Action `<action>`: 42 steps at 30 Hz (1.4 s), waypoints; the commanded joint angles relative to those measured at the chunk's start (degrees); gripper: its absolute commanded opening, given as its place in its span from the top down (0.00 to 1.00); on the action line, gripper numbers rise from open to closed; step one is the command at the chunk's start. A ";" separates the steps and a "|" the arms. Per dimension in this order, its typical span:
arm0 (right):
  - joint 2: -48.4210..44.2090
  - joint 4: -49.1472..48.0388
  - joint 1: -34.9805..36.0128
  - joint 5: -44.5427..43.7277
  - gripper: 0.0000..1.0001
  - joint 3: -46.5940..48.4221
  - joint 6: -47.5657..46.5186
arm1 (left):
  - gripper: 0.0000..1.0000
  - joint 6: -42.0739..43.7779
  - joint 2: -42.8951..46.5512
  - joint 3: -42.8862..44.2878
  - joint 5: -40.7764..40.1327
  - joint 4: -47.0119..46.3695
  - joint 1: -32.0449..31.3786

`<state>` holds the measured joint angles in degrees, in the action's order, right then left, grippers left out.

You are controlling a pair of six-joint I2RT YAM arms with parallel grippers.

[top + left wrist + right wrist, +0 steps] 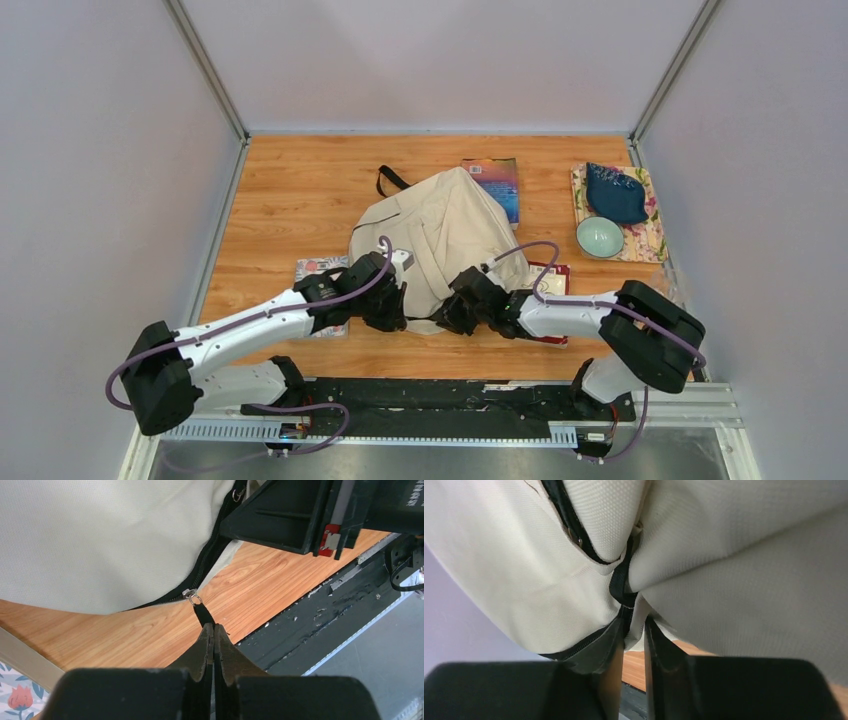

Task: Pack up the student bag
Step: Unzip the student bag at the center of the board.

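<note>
The student bag [445,230], a big cream canvas backpack with black straps, lies in the middle of the wooden table. My left gripper [395,305] is at its near left edge. In the left wrist view it [214,630] is shut on the black zipper pull tab [201,612], which hangs from the metal slider [192,596] on the bag's black zipper. My right gripper [450,315] is at the bag's near edge, close beside the left one. In the right wrist view it [635,630] is closing on a fold of the bag's cream fabric [749,580] beside the zipper.
A book [497,180] lies behind the bag. A floral mat [645,240] at the back right holds a dark teal pouch [615,192] and a pale green bowl [600,237]. A floral item [318,268] lies under my left arm, a red-edged book [553,275] under my right.
</note>
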<state>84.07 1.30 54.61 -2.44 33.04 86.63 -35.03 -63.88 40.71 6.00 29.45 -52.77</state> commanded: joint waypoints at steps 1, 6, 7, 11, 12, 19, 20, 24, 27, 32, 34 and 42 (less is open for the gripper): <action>2.85 -4.55 0.15 -1.17 0.90 2.20 -2.16 | 1.00 0.84 2.26 0.34 -0.02 0.78 -0.49; 2.50 -2.71 0.15 -2.48 1.00 3.61 -8.03 | 1.00 1.45 3.40 0.60 -2.65 2.80 -0.49; 0.85 0.16 0.15 -3.18 1.00 4.05 -9.62 | 1.00 1.54 3.67 0.95 -4.75 4.28 -0.49; -5.49 9.41 0.15 -11.68 1.00 7.56 -18.49 | 1.00 1.98 5.07 1.83 -12.93 10.17 -0.40; -6.80 11.16 0.15 -13.37 1.00 8.96 -20.78 | 1.00 2.07 5.69 1.92 -14.68 11.23 -0.49; -15.51 19.86 -0.03 -20.23 1.00 9.85 -37.75 | 1.00 1.19 7.63 1.92 -29.80 20.28 1.88; -16.04 20.93 -0.20 -21.80 1.00 9.85 -40.20 | 1.00 1.19 7.71 1.92 -30.60 20.82 2.32; -19.98 24.01 -1.34 -24.72 1.00 8.71 -46.00 | 1.00 1.45 8.42 1.22 -32.63 21.26 3.29; -22.54 24.10 -5.46 -23.50 1.00 6.96 -49.08 | 1.00 1.71 8.07 0.69 -32.46 20.47 3.47; -25.89 21.12 -18.18 -13.41 1.00 6.60 -53.93 | 1.00 1.54 7.89 -0.54 -29.47 18.28 3.47; -25.28 19.63 -21.20 -10.06 1.00 7.48 -55.68 | 1.00 1.63 8.33 -1.33 -26.33 16.00 3.47; -15.53 18.91 -24.11 5.95 1.00 11.09 -54.03 | 1.00 0.58 7.72 -3.18 -12.96 7.55 3.03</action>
<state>65.82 23.20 30.87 -2.04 41.56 33.12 -34.50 -55.90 37.89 -13.50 38.44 -49.78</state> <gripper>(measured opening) 0.012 0.006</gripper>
